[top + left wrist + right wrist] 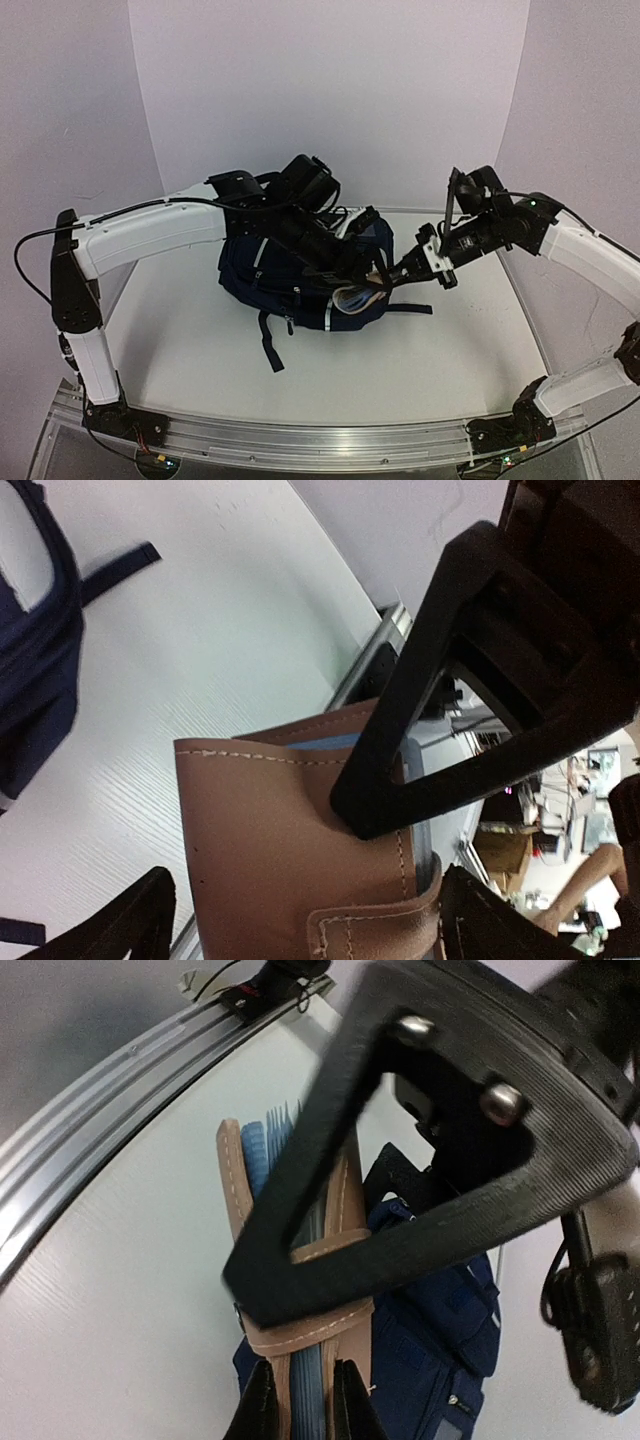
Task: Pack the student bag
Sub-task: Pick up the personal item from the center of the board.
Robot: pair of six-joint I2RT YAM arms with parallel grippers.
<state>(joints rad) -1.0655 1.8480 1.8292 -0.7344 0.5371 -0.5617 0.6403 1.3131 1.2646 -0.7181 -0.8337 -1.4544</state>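
The student bag (290, 285), dark navy with a thin pale stripe, lies in the middle of the table; it also shows in the left wrist view (30, 680) and the right wrist view (440, 1350). A tan leather pouch with blue cutlery (352, 296) hangs at the bag's right end, between both grippers. My left gripper (358, 272) opens around its width (290, 850), a finger beside each edge. My right gripper (392, 275) pinches the pouch's thickness (310, 1325) between its fingertips (262, 1405). A right finger (440, 720) presses on the leather.
Black bag straps (270, 345) trail toward the near edge. My bulky black left wrist hangs over the bag. An aluminium rail (320, 440) runs along the front edge. White walls close in the back and both sides.
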